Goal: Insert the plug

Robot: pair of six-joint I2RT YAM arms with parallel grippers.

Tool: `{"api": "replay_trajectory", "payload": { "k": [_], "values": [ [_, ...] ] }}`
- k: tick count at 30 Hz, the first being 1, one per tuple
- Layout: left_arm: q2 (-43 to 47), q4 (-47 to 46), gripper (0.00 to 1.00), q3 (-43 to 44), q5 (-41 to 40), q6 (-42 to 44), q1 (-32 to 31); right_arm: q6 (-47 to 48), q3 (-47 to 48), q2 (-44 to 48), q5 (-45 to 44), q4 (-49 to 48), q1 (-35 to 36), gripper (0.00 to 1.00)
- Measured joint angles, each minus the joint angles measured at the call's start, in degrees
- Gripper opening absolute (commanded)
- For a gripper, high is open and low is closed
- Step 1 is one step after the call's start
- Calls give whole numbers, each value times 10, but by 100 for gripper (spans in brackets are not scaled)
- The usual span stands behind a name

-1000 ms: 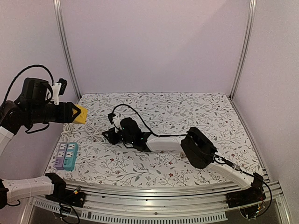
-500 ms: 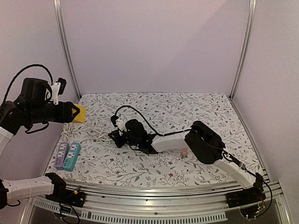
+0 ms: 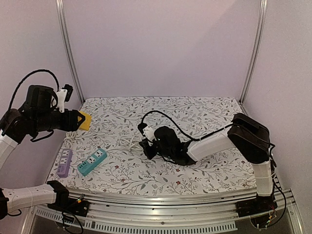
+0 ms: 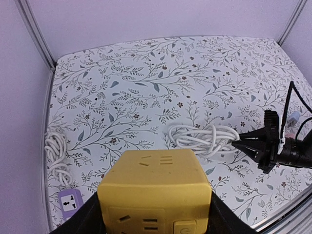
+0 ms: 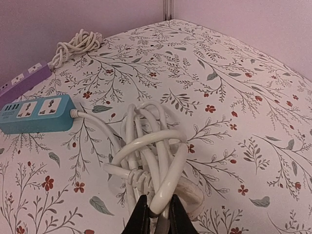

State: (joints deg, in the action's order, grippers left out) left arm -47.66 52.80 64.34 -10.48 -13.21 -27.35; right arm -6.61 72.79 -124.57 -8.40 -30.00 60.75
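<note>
White cable coil (image 5: 151, 146), light, soft and springy, pinched by right gripper (image 5: 156, 217) just right of teal power strip (image 5: 34, 113); plug not distinguishable among loops, its rigid body likely the surer hold; left gripper (image 3: 79, 120) clamped around yellow socket cube (image 4: 155, 180), aloft near strip.

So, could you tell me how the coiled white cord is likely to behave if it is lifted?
Probably floppy: the coiled white cord in the right fingers lies in loose, uneven loops, so it may unravel. Likely light, yet it runs into the teal power strip, which would probably drag along.
</note>
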Motion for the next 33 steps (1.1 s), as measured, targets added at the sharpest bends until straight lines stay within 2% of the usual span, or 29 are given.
{"api": "replay_trajectory", "payload": {
  "k": [7,10,13,17,21,23,25,27,30,33],
  "values": [
    [-9,-33,0,-17,12,14,0,-13,-132,131,-137,58,0,0],
    [-19,-48,0,-21,21,15,0,-40,-166,175,-197,102,0,0],
    [-25,-61,0,-25,30,14,0,-85,-182,207,-245,163,0,4],
    [-30,-78,0,-32,43,17,0,-163,-183,235,-283,249,0,18],
    [-50,-85,0,-36,66,25,0,-191,-183,254,-296,290,0,38],
    [-64,-85,0,-36,74,25,0,-192,-183,265,-301,305,0,50],
    [-76,-85,0,-37,80,25,0,-187,-183,276,-301,314,0,67],
    [-86,-84,0,-36,92,25,0,-181,-183,288,-300,322,0,78],
    [-106,-80,0,-30,136,30,0,-165,-178,302,-299,335,0,88],
    [-138,-68,0,-7,183,38,0,-153,-175,316,-298,351,0,90]
  ]
}}
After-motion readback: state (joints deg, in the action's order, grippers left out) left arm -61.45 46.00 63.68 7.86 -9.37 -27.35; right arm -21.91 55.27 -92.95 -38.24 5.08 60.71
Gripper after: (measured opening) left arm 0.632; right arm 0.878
